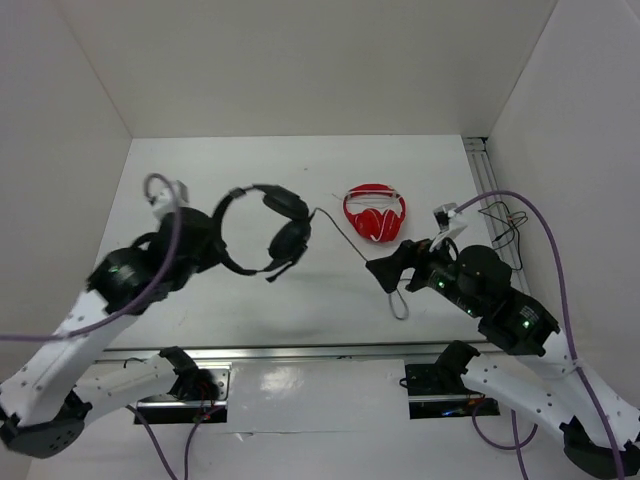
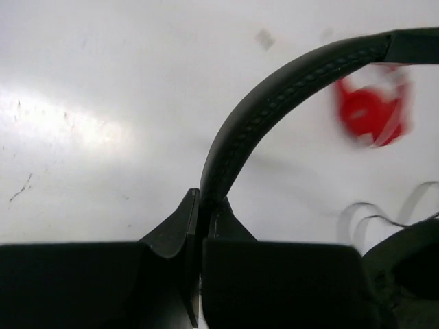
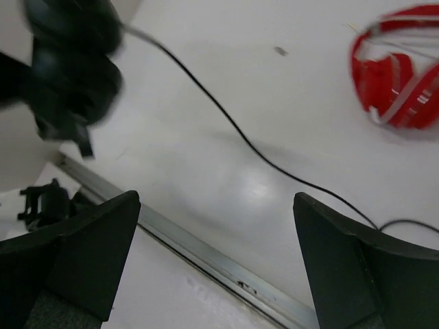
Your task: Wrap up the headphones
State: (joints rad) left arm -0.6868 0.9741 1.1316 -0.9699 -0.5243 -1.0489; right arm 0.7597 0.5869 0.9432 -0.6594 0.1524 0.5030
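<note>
1. The left gripper (image 2: 204, 202) is clamping hard on the headband (image 2: 274, 103), its fingers pressed together on the band with no gap showing.
2. That grip is carrying the black headphones (image 1: 288, 238) left of centre, and they look to be hanging clear of the table (image 1: 250, 310). My read is that this is meant to let the wire run off freely.
3. Both earcups are dangling at the far end of the band, pointing toward the middle of the workspace.
4. The cable (image 3: 240, 133) is trailing from the earcups through the air toward the right arm, ending in a small loop near that arm.
5. The right gripper (image 3: 218, 253) is hovering over that stretch of cable with its fingers (image 3: 89, 247) spread wide, gripping nothing. It looks lined up to take the wire.
6. The cable is hanging in the air beyond the fingers, not between them as far as the wrist view shows.
7. The red-and-white headphones (image 1: 375, 215) are lying flat toward the back, apart from both grippers and playing no part here.
8. Counting up:
   - two arms
   - two grippers, one closed and one spread
   - two headsets, one black and one red-and-white
   - two earcups on the black set
   - one long cable
9. I'm judging the wrapping as not yet begun, since no turns of wire are showing around the band or cups.
</note>
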